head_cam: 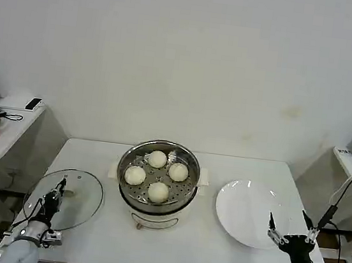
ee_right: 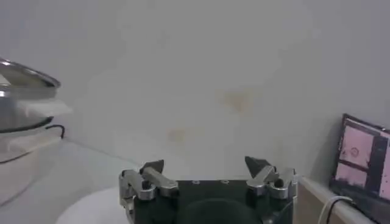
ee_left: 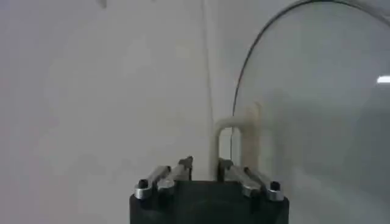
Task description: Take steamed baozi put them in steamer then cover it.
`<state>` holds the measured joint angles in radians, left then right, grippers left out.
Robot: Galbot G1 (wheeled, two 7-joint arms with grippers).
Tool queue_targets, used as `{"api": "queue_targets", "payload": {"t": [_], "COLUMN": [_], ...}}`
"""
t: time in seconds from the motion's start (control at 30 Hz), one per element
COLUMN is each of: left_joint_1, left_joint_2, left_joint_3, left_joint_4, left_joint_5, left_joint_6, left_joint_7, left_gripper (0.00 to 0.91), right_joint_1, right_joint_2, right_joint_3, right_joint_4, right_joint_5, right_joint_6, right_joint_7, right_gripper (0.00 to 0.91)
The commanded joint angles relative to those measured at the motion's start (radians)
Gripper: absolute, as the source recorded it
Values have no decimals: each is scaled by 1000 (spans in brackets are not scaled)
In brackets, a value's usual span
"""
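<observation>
Four steamed baozi [head_cam: 156, 176] sit in the steamer [head_cam: 157, 184], spread over its perforated tray in a loose diamond, in the lower middle of the head view. The steamer stands open at the centre of the white table [head_cam: 212, 251].

Its glass lid [head_cam: 65, 198] lies flat on the table in the lower left of the frame, well apart from the pot. The left gripper [head_cam: 59, 189] is down over the lid, its fingers drawn narrow. In the left wrist view the fingertips [ee_left: 184, 164] stand close together on either side of the lid's pale loop handle [ee_left: 231, 137]; whether they touch it I cannot tell.

To the right of the steamer, a white plate [head_cam: 249, 212] lies bare. The right gripper [head_cam: 291, 231] hangs at the plate's lower right edge, spread wide and holding nothing.
</observation>
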<state>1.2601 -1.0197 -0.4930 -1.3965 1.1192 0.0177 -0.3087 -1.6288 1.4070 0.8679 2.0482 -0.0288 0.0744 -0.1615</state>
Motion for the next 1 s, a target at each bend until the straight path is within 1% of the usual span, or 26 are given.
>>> {"api": "queue_targets", "payload": {"t": [0.03, 0.13, 0.3, 0.37, 0.53, 0.63, 0.8, 0.9, 1.0], "left_joint_1": [69, 105, 171, 187, 190, 175, 131, 83, 13], "left_joint_2": [-9, -9, 24, 40, 92, 131, 172, 181, 176], "left_joint_3": [-51, -69, -104, -126, -168, -168, -94, -11, 77], "left_joint_4": [-161, -253, -408, -449, -507, -558, -638, -659, -663], "left_joint_5": [33, 11, -40, -59, -84, -114, -153, -173, -171], "left_joint_6": [45, 98, 205, 227, 237, 270, 352, 390, 416], "left_joint_7": [-34, -7, 82, 124, 171, 220, 302, 337, 326], "left_gripper": [0, 0, 0, 0, 0, 0, 0, 0, 0], "right_joint_1": [-6, -13, -15, -17, -27, -36, -47, -51, -56], "right_joint_2": [-3, -9, -12, -13, -22, -26, -12, -1, 7], "right_joint_3": [-1, -1, -4, -5, -6, -5, -16, -21, -29], "right_joint_4": [5, 4, 3, 5, 11, 18, 18, 15, 19], "right_joint_5": [-2, -2, -8, -9, -13, -15, -38, -61, -76], "right_joint_6": [1, 5, 9, 11, 12, 13, 23, 34, 32], "right_joint_7": [0, -1, 0, -1, -3, -4, -3, -1, 4], "right_gripper": [907, 907, 907, 907, 907, 907, 907, 907, 907]}}
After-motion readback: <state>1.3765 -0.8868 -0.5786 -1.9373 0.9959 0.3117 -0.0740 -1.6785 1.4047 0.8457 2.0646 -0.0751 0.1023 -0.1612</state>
